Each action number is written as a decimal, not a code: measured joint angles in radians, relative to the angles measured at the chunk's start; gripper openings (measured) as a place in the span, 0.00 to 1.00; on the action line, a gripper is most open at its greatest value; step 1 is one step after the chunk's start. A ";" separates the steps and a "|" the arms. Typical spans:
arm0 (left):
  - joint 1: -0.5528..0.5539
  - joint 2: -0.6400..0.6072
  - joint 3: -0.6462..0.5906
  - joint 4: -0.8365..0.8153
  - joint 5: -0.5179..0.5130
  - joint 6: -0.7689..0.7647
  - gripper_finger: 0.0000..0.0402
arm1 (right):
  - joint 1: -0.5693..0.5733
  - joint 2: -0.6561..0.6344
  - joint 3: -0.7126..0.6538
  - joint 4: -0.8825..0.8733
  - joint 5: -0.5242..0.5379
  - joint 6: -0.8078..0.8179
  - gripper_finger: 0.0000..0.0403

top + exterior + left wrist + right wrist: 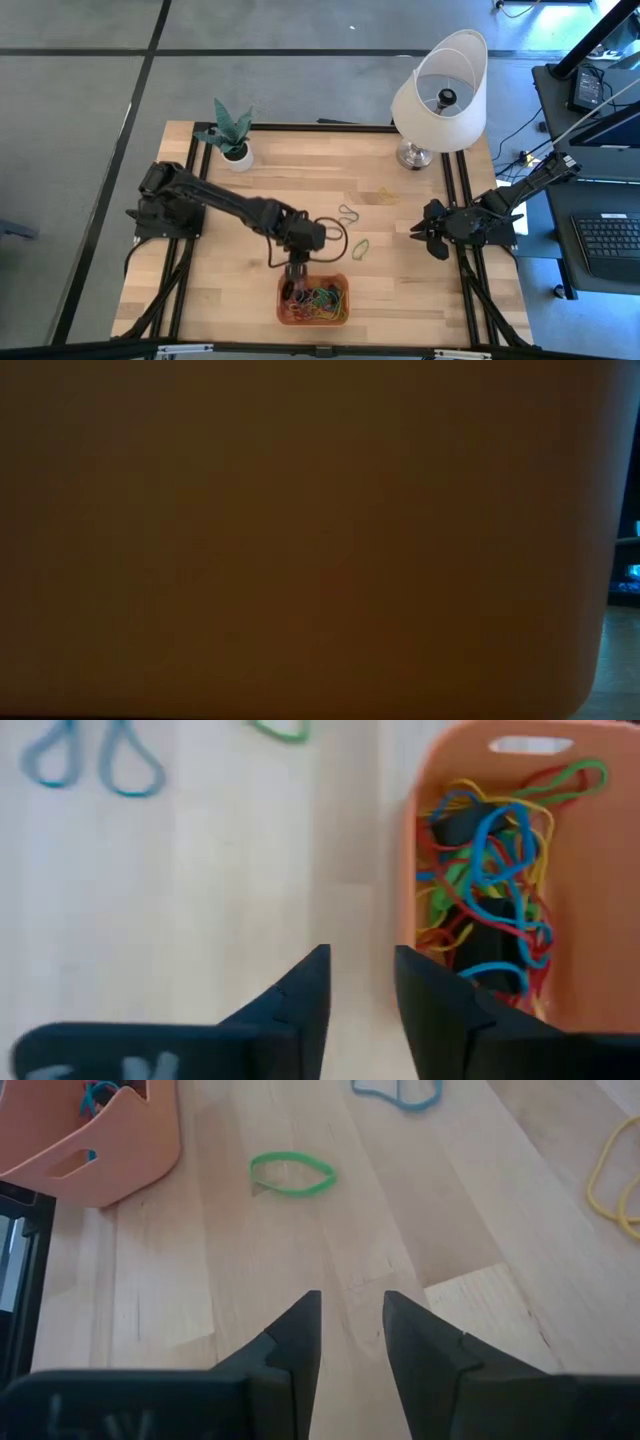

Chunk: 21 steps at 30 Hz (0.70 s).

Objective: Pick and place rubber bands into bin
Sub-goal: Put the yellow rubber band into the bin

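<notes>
**Observer:** Going left to right across the overhead picture, where are you, and what could go wrong from here?

**Me:** My left gripper (293, 283) hangs just left of lower centre, right at the far rim of the bin (341, 315). My fingers (300, 1000) stand a narrow gap apart with nothing between them. The bin is already heaped, so I judge a loop could snag on a fingertip when I lift away and get dragged out over the rim. My tips sit so close to the wall that a careless sideways move might shove the light tray along the wood.

**Observer:** And farther right?

**Me:** A green band (361, 247) lies just right of centre, a blue band (348, 213) above it, and a pale yellow band (385, 196) higher still, hard to make out against the table (200, 300). They are thin and flat to the boards, so a pinch could slide off or close on nothing. My right gripper (432, 240) waits at the right edge, jaws slightly parted and empty.

**Observer:** Materials?

**Me:** The bin is smooth orange plastic with rounded corners and a slot handle (530, 745). Inside, the rubber bands (490, 870) are limp and springy, tangled in red, yellow, blue and green. The table is pale planked wood, matte. The low camera shows only a dim orange surface, probably the bin's wall.
</notes>
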<state>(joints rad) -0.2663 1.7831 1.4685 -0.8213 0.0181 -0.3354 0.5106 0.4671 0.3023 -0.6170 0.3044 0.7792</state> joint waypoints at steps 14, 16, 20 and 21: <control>0.117 -0.081 -0.080 0.030 0.043 0.359 0.00 | 0.000 0.019 0.000 0.202 0.125 -0.108 0.23; 0.132 -0.103 -0.148 0.085 0.074 0.366 0.00 | 0.000 0.039 0.001 0.261 0.157 -0.131 0.17; 0.146 -0.203 -0.332 0.218 0.076 0.336 0.00 | -0.019 0.098 0.006 0.325 0.185 -0.130 0.03; 0.146 -0.236 -0.382 0.258 0.068 0.325 0.00 | -0.028 0.120 0.014 0.326 0.184 -0.128 0.02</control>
<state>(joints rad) -0.1200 1.5469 1.0865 -0.5633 0.0865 -0.0100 0.4827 0.5868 0.3168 -0.2913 0.4889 0.6513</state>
